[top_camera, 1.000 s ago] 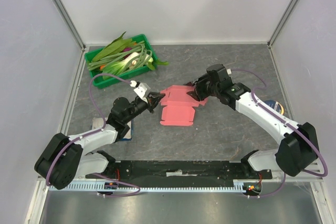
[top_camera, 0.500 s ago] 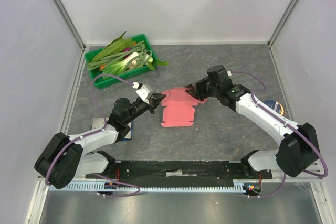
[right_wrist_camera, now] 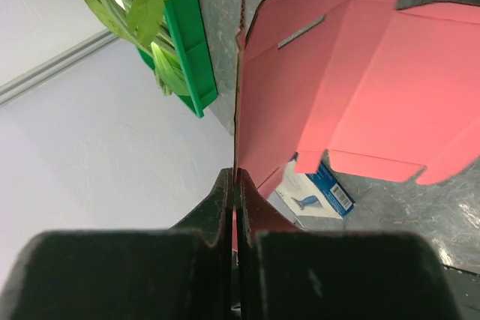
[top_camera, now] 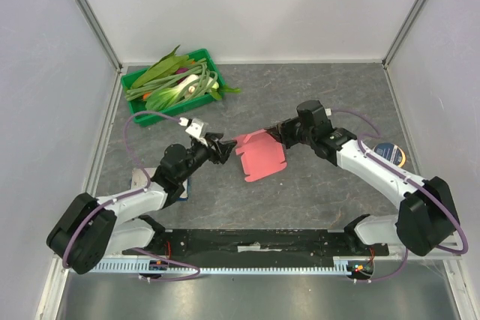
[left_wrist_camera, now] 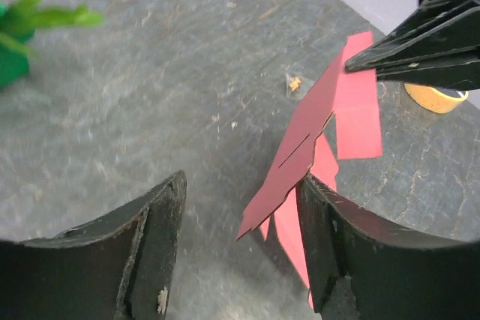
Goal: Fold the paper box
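Top external, R gripper (top_camera: pixel 278 132) clamped on paper box (top_camera: pixel 261 157) edge, L gripper (top_camera: pixel 221 148) spread wide, empty, beside it

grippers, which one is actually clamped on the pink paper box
The right gripper: it is pinched shut on an edge of the paper box. The left gripper is open, gripping nothing.

Green tray (top_camera: pixel 198 55) heaped with leafy greens (top_camera: pixel 171 85) far left, yellow tape roll (top_camera: pixel 391 154) right, white-and-blue booklet (right_wrist_camera: pixel 319 187) near left.
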Controlling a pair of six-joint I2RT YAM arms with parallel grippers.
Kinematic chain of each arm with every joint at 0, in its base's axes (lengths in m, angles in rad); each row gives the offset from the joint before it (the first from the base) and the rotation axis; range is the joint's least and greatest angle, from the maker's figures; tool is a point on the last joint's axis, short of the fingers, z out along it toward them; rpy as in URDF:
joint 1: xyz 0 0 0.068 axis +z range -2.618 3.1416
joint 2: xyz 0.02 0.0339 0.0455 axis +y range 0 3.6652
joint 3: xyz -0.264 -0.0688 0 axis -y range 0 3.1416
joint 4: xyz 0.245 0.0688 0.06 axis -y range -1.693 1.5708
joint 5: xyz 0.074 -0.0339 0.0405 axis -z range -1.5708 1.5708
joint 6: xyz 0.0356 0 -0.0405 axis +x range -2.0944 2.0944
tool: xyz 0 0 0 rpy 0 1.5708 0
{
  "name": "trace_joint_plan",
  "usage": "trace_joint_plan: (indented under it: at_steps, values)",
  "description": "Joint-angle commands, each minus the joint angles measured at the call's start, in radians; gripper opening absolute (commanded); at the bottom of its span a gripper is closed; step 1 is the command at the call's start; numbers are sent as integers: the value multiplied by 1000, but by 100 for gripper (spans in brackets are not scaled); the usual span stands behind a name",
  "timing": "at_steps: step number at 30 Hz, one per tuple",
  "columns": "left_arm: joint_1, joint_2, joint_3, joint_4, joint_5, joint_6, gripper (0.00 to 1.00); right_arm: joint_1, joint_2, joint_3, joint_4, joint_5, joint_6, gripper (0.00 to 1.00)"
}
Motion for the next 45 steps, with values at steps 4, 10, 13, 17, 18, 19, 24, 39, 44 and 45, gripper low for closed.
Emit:
trace_joint_plan:
  at_steps: [4,10,13,17,18,19,24,39,44,45]
  values:
    - [2,-83,-109,-142,-137,-372,58,3,22,-57,84,90,30,0]
    - [2,-91,-167,-112,-78,-362,49,13,87,-120,237,127,-17,0]
    - [2,-59,-164,-79,-29,-324,56,26,91,-188,343,159,-36,0]
    - [2,-4,-136,-76,-33,-331,47,49,82,-247,435,205,-102,0]
    - [2,7,-135,-75,-41,-346,41,57,77,-278,456,216,-128,0]
    - [2,19,-132,-73,-44,-366,40,60,70,-293,490,225,-141,0]
    - [2,114,-120,-7,16,-394,40,66,50,-407,598,237,-188,0]
    - [2,288,-58,60,67,-403,31,69,114,-489,725,228,-340,0]
    - [2,299,-60,60,36,-412,31,83,192,-478,802,230,-325,0]
    - [2,296,-61,60,39,-408,31,86,205,-478,805,233,-317,0]
